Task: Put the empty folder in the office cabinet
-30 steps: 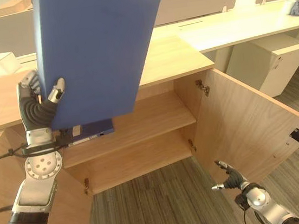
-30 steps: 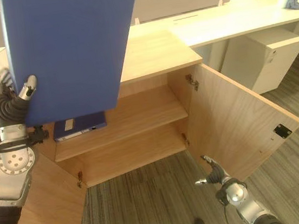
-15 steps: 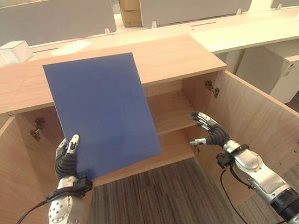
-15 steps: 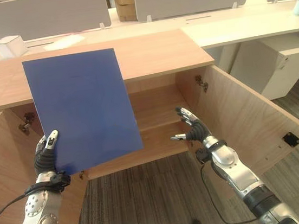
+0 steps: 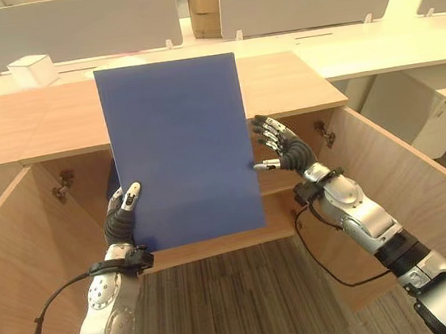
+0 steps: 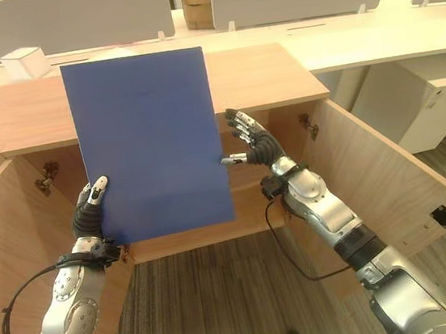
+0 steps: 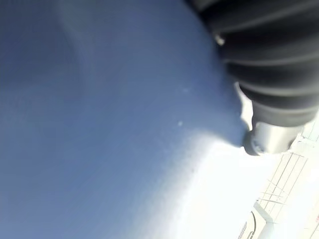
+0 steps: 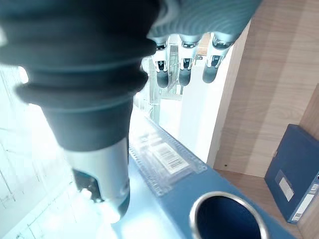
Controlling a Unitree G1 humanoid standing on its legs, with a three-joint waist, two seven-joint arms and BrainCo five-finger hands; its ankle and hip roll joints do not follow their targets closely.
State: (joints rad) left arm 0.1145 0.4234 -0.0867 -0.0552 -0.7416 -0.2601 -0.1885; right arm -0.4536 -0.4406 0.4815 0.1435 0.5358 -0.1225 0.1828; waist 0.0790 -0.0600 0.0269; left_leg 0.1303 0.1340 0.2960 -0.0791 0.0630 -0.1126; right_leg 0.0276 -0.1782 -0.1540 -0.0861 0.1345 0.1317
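In front of the open cabinet [image 5: 34,149]: blue folder [image 5: 180,148] held upright, flat cover toward the camera, top edge level with the wooden top, bottom edge over the shelf front. Gripped at the lower left corner by the left hand [image 5: 124,220], thumb lying up the front face, fingers hidden behind; in the left wrist view, dark ribbed cover pressed close against the blue surface. Right hand [image 5: 283,147] just beside the folder's right edge, fingers spread and straight, thumb tip touching or almost touching that edge, which of the two not clear. In the right wrist view, straight fingers [image 8: 184,72] above the folder's spine [image 8: 197,196], with its label pocket and round finger hole showing, nothing clasped.

Both cabinet doors swung wide: left door [image 5: 23,265] at the left, right door [image 5: 396,186] at the right. Inside, a wooden shelf [image 6: 247,201], mostly covered by the folder. Second blue folder [image 8: 294,174] lying flat on the cabinet's shelf, seen in the right wrist view.

Behind the cabinet, a long white desk [image 5: 370,39] with grey partitions [image 5: 67,27]; small white box [image 5: 30,70] at the left end. Grey striped carpet [image 5: 224,305] below.
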